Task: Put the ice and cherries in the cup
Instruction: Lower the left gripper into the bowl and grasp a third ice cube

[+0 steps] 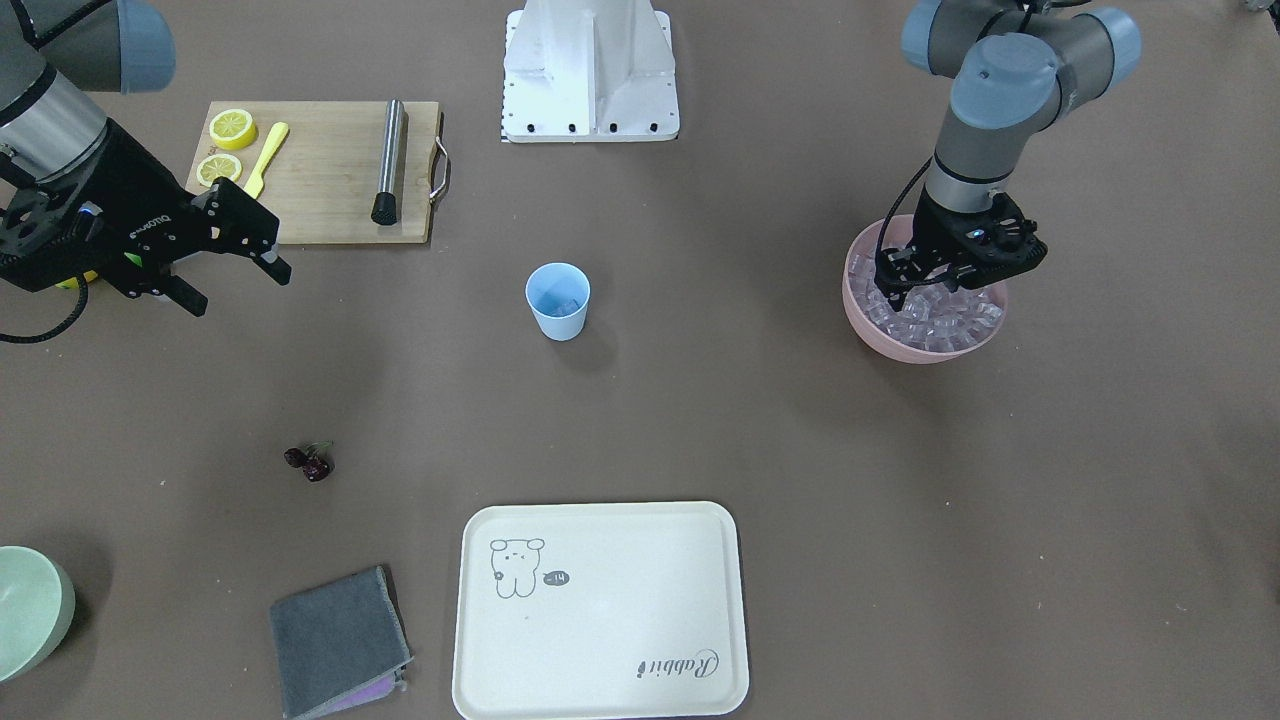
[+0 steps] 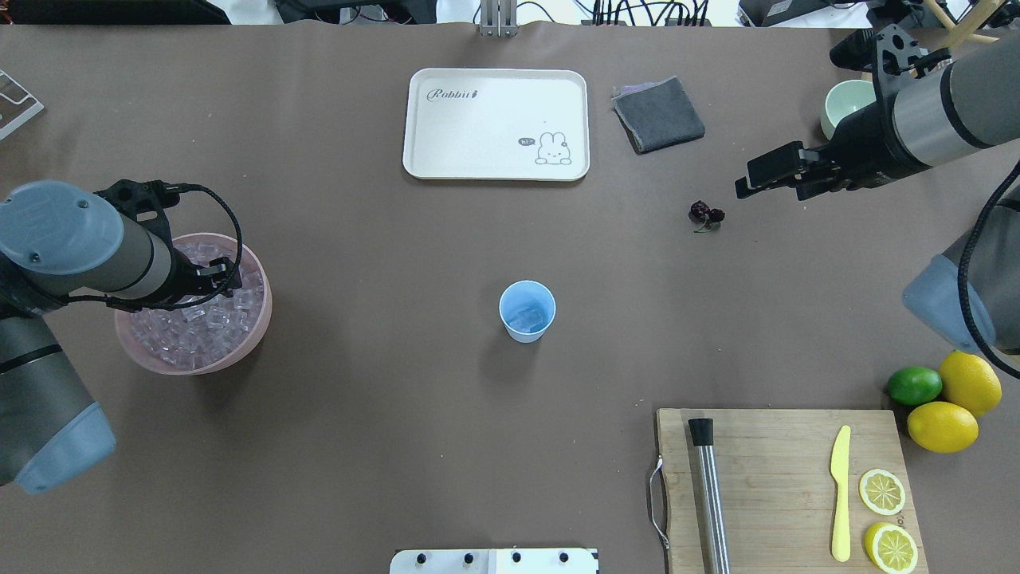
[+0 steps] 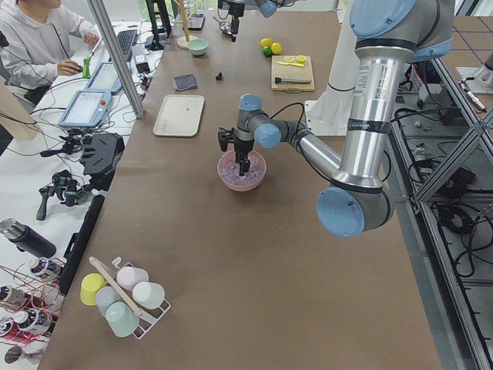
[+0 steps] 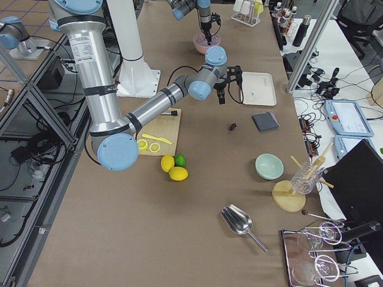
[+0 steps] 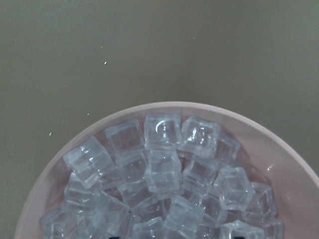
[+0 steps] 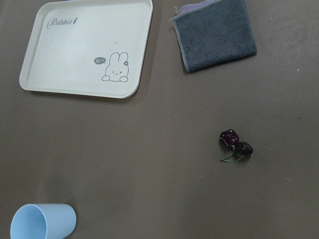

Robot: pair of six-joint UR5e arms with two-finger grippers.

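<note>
The pale blue cup (image 1: 557, 300) stands upright mid-table, also in the overhead view (image 2: 527, 311) and the right wrist view (image 6: 42, 221); a clear cube seems to lie inside it. The ice (image 5: 164, 169) fills the pink bowl (image 1: 920, 350), which also shows in the overhead view (image 2: 247, 343). My left gripper (image 1: 905, 290) reaches down into this ice, jaws apart, holding nothing that I can see. The cherries (image 1: 310, 462) lie on the table, also in the overhead view (image 2: 706, 214) and the right wrist view (image 6: 236, 145). My right gripper (image 1: 235, 285) hovers open and empty, apart from the cherries.
A cream tray (image 1: 600, 610) and a grey cloth (image 1: 335, 640) lie on the far side from the robot. A cutting board (image 1: 320, 190) holds lemon slices, a yellow knife and a metal rod. A pale green bowl (image 1: 25, 610), lemons and a lime (image 2: 912, 387) sit on my right side.
</note>
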